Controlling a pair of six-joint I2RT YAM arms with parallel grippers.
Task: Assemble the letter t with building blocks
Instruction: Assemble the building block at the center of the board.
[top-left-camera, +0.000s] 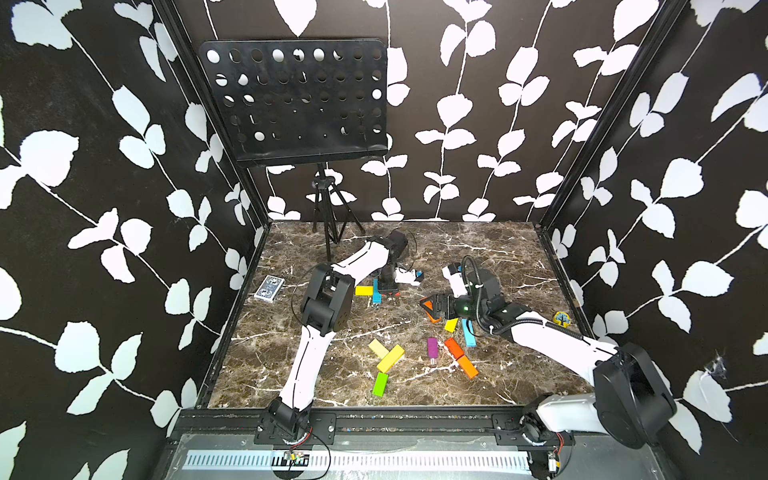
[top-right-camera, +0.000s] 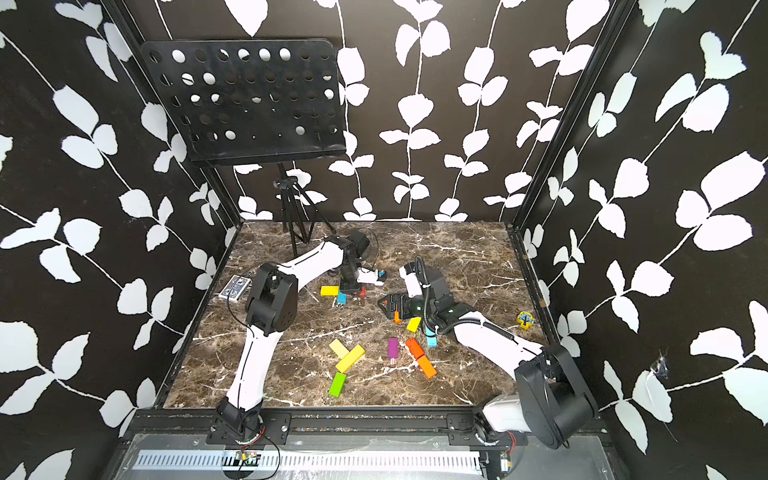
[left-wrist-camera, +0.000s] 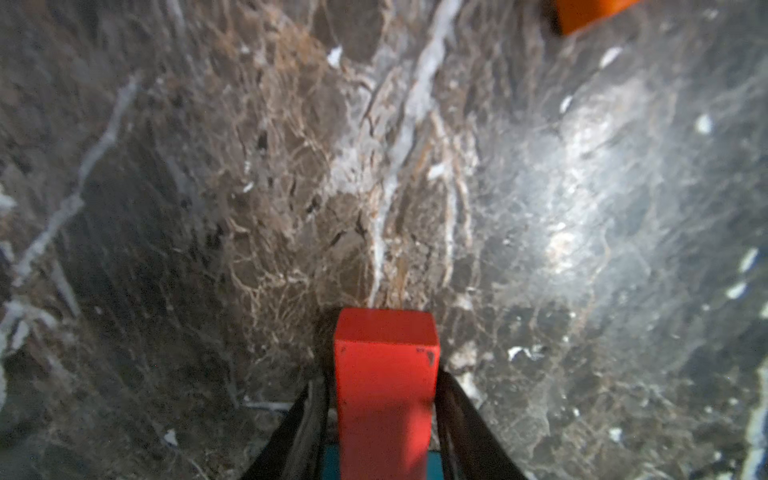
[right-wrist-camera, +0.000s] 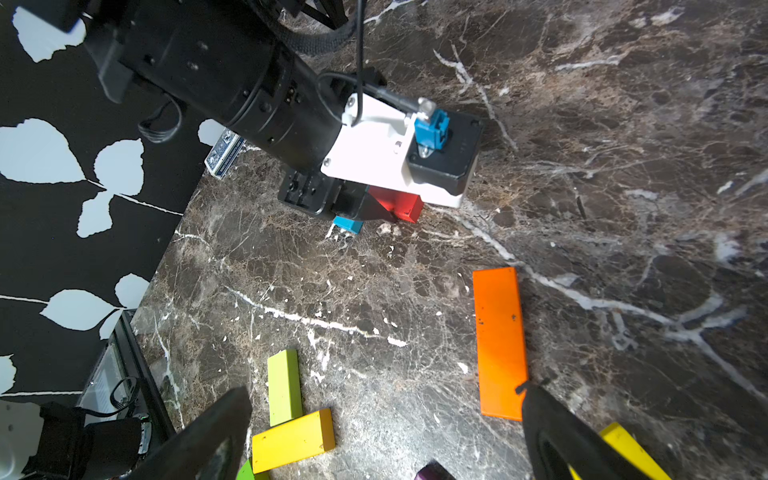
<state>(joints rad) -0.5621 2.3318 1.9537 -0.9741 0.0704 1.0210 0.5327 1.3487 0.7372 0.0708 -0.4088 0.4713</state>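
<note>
The left gripper (left-wrist-camera: 382, 386) closely flanks the red block (right-wrist-camera: 401, 203); whether it clamps the block cannot be told. This block lies far of bench (top-left-camera: 519, 249) centre, just beside a cyan block (top-left-camera: 377, 296) and a yellow block (top-left-camera: 363, 290). The right gripper (right-wrist-camera: 384, 392) stands wide apart near an orange block (right-wrist-camera: 498, 340).

Around the counter's middle, a little toward the far edge, a cyan block (top-left-camera: 377, 296) lies flat. A yellow block (top-left-camera: 363, 290) sits at one side of it and a red block (left-wrist-camera: 386, 395) at the other, both end-on to it. Further toward the right edge lie a flat orange block (right-wrist-camera: 498, 340), a second yellow block (top-left-camera: 451, 324) and a second cyan block (top-left-camera: 469, 332). Closer to the near edge, a purple block (top-left-camera: 432, 348) lies beside a red-orange block (top-left-camera: 454, 348), which touches a second orange block (top-left-camera: 467, 366). There too, a pale yellow block (top-left-camera: 378, 347) touches a third yellow block (top-left-camera: 390, 358), and a lime green block (top-left-camera: 380, 384) lies nearest the edge.
</note>
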